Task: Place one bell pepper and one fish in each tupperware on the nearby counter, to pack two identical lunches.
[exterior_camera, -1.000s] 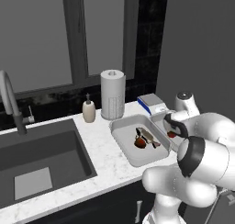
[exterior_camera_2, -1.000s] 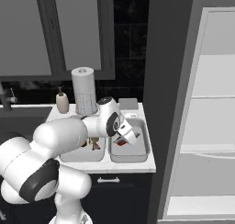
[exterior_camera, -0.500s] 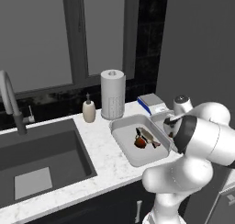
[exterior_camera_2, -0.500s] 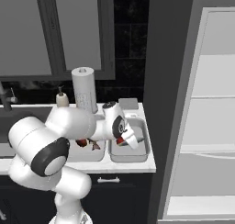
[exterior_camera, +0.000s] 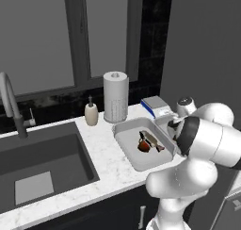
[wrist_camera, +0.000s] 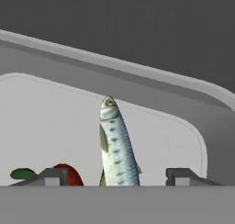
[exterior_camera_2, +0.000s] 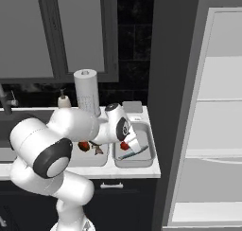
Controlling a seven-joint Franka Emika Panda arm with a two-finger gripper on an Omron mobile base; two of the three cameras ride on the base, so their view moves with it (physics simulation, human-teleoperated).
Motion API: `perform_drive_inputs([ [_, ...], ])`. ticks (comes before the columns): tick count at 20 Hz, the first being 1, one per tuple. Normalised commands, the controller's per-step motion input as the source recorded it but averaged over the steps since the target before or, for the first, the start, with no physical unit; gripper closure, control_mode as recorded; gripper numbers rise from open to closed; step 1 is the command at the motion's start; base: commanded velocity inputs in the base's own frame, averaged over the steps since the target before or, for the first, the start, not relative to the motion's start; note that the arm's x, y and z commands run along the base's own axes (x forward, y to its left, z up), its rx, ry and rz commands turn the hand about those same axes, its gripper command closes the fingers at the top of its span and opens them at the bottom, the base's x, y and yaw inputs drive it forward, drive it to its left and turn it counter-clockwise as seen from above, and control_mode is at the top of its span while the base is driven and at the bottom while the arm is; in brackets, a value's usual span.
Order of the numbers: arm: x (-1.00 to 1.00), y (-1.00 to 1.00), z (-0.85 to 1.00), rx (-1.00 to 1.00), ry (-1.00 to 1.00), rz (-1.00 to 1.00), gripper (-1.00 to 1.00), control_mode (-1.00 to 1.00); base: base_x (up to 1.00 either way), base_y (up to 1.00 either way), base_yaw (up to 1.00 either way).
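Observation:
My gripper (wrist_camera: 117,176) hangs low inside the right tupperware (exterior_camera_2: 147,161), open. Its fingertips (wrist_camera: 52,175) stand wide apart on either side of a silver-grey fish (wrist_camera: 117,150), and neither touches it. The fish lies on the tray floor, with a red bell pepper (wrist_camera: 69,175) beside it, near the left fingertip. From the right base, that pepper (exterior_camera_2: 124,146) and fish (exterior_camera_2: 126,155) show under the hand (exterior_camera_2: 133,147). The left tupperware (exterior_camera: 127,151) holds another bell pepper (exterior_camera: 143,147) and fish (exterior_camera: 150,139). Both trays sit on the white marbled counter (exterior_camera: 110,172).
A paper towel roll (exterior_camera: 115,97), a soap bottle (exterior_camera: 91,114) and a blue-and-white box (exterior_camera: 155,105) stand behind the trays. The dark sink (exterior_camera: 37,163) with its faucet (exterior_camera: 12,106) lies to the left. A tall grey wall and cabinet (exterior_camera_2: 208,121) close off the right.
The jaws have opened from shut, and the fish now lies free between them in the right tupperware. The arm's elbow has swung nearer the trays.

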Motion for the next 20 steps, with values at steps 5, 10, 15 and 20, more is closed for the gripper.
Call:
perform_drive_inputs([
  [5,-0.23,0.00,0.79,0.00,-0.19,-0.09,-1.00,-1.00,0.00,0.00,0.00],
  [10,-0.72,0.40,1.00,-0.11,-0.25,-0.01,-1.00,-1.00,0.00,0.00,0.00],
  [15,-0.76,0.95,0.94,-0.36,-0.37,0.00,-1.00,-1.00,0.00,0.00,0.00],
  [20,-0.49,0.92,0.71,-0.37,-0.26,0.00,-1.00,-1.00,0.00,0.00,0.00],
])
